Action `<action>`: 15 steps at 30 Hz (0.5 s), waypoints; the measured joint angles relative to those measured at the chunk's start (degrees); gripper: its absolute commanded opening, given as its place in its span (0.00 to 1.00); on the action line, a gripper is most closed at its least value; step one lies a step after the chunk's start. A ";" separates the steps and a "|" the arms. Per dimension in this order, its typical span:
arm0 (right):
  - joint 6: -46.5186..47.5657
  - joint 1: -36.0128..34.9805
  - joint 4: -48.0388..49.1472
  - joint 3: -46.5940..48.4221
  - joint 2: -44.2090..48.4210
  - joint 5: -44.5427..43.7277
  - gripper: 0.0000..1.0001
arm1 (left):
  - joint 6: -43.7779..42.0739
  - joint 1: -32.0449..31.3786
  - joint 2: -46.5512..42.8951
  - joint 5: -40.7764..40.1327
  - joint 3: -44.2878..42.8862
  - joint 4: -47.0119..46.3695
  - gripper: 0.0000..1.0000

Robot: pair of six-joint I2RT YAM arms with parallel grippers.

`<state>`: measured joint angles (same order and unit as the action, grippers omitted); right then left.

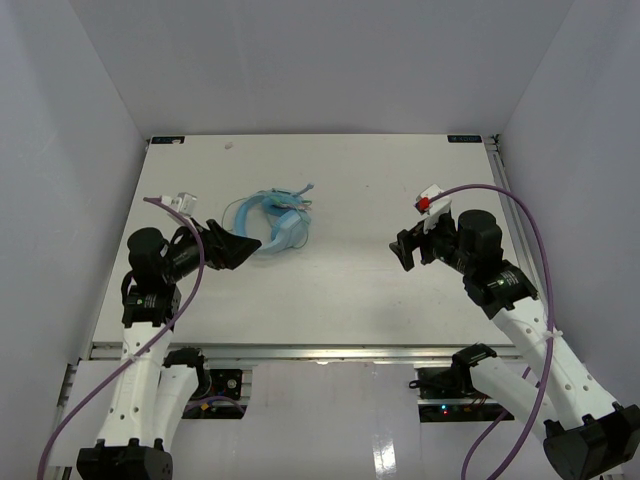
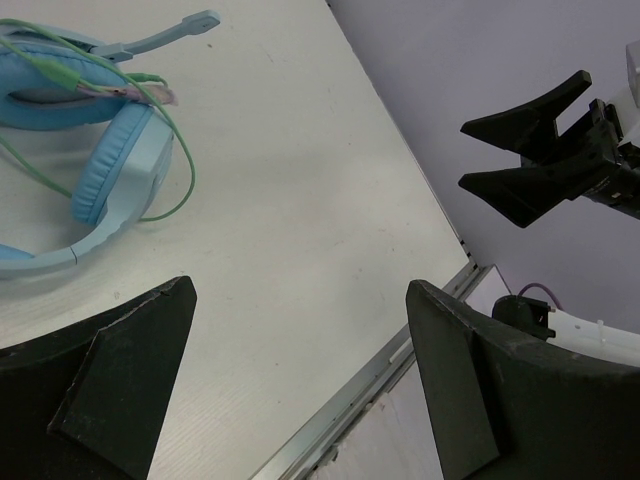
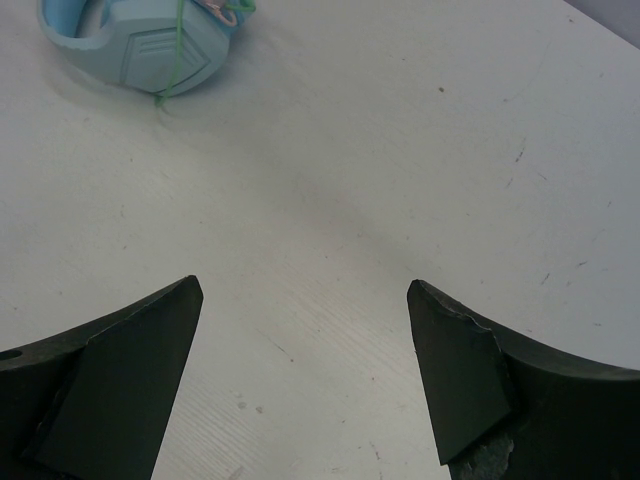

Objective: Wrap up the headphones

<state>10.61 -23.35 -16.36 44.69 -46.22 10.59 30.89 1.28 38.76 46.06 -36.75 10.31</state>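
Note:
The light blue headphones [image 1: 272,222] lie on the white table left of centre, their thin pale green cable [image 2: 186,168] looped loosely over an ear cup [image 2: 112,172]. A microphone boom [image 2: 160,35] sticks out from them. My left gripper [image 1: 248,246] hovers just to their near left, open and holding nothing; in the left wrist view [image 2: 300,290] only bare table shows between its fingers. My right gripper [image 1: 401,252] is well off to the right, also open and not holding anything. In the right wrist view [image 3: 305,285] one ear cup [image 3: 140,40] lies far ahead.
The table's metal front edge [image 2: 400,360] runs close below the left gripper. Grey walls enclose the table on three sides. Purple robot cables [image 1: 520,215] arc over both arms. A small white and red part [image 1: 430,197] sits on the right wrist.

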 measured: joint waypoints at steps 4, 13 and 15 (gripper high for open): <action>-0.04 0.00 0.08 0.00 0.00 -0.02 0.90 | 0.00 0.00 -0.21 0.02 0.00 0.08 0.98; -0.02 0.00 0.17 0.00 -0.23 -0.17 0.90 | -0.04 0.00 -0.71 0.00 0.00 0.60 0.98; -0.01 0.00 0.17 -0.01 -0.35 -0.17 0.90 | -0.08 0.00 -0.82 0.00 0.00 0.84 0.98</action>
<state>10.60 -23.35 -16.19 44.67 -46.56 10.41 30.81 1.28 37.94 46.06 -36.75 11.15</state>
